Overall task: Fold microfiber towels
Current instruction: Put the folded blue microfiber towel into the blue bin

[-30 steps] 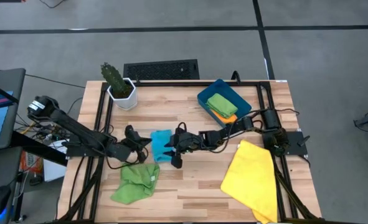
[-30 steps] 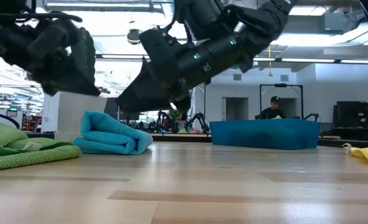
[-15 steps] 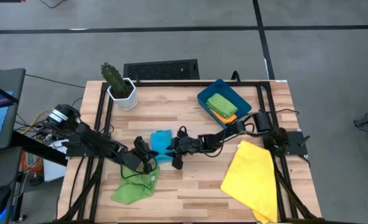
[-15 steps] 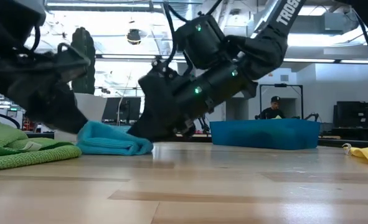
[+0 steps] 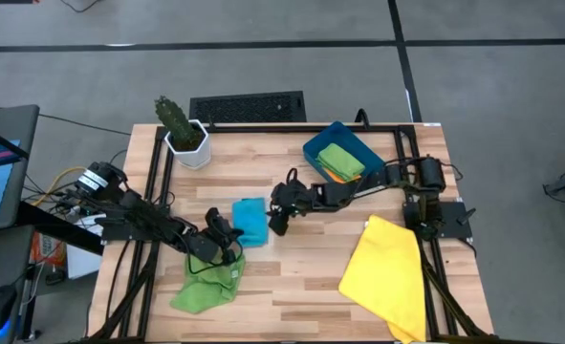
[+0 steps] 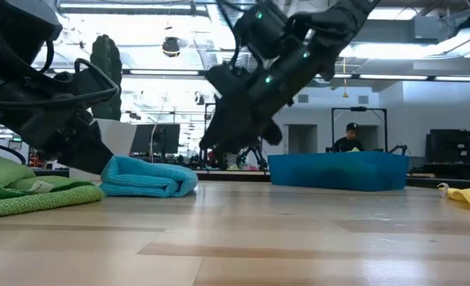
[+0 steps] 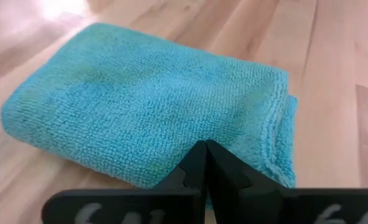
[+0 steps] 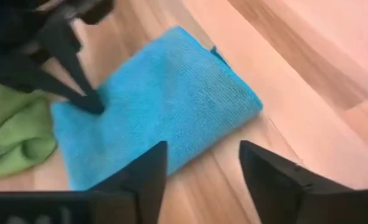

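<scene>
A wooden desk (image 5: pixel 292 277) seen from above, with two dark robot arms reaching toward its middle. The largest cloth, a bright yellow towel (image 5: pixel 385 272), lies spread near the desk's right front corner. A dark blue bin (image 5: pixel 313 149) at the back right holds a folded green towel (image 5: pixel 340 160) on top of an orange towel (image 5: pixel 344 179). A second green towel (image 5: pixel 208 282) lies crumpled at the front left. A light blue towel (image 5: pixel 250 221), folded into a small pad, lies flat near the middle of the desk. The left claw (image 5: pixel 232 241) is closed with nothing between its fingers, its tips pressing down on the blue towel's near edge. The right claw (image 5: pixel 278 221) hangs just beside the blue towel's other side, fingers spread wide and holding nothing.
</scene>
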Robot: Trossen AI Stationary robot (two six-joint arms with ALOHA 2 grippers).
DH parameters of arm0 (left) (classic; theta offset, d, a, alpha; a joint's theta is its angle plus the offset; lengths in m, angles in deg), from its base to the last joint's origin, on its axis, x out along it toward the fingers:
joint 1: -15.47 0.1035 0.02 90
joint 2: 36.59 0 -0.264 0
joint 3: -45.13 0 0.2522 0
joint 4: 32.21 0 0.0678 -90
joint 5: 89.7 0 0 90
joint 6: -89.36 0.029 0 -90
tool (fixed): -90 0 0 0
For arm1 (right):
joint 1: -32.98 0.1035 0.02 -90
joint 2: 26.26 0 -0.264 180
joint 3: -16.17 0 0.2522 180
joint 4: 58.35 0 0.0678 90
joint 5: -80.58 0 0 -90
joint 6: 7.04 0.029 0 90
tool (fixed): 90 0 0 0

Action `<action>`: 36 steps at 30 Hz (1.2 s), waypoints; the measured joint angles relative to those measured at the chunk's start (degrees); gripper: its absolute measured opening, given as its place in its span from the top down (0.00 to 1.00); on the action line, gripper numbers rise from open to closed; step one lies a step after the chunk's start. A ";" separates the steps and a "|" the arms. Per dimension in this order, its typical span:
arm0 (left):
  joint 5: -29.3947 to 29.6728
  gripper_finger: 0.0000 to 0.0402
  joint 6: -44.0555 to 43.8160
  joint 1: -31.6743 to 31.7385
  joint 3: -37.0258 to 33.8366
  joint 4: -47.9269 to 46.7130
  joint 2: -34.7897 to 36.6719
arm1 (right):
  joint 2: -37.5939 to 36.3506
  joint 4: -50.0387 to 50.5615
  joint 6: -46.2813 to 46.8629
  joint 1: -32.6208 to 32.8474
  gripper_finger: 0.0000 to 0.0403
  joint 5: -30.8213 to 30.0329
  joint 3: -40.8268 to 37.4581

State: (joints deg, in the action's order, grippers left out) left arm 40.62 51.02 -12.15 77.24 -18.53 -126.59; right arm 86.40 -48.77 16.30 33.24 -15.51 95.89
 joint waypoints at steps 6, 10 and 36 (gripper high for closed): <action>1.43 1.00 1.02 0.58 -0.02 0.03 0.00 | 6.46 -4.48 10.66 -3.16 0.31 5.06 1.60; 1.08 1.00 1.81 1.23 -0.02 -0.05 0.00 | 10.13 -6.90 13.16 -3.69 0.29 7.06 4.36; 1.85 1.00 8.10 3.28 0.20 -1.43 0.70 | 12.40 -5.16 6.77 -4.09 0.96 8.77 8.66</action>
State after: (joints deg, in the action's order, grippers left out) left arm 42.47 59.12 -8.87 77.43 -19.95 -125.89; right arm 98.80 -53.93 23.07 29.16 -6.74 104.56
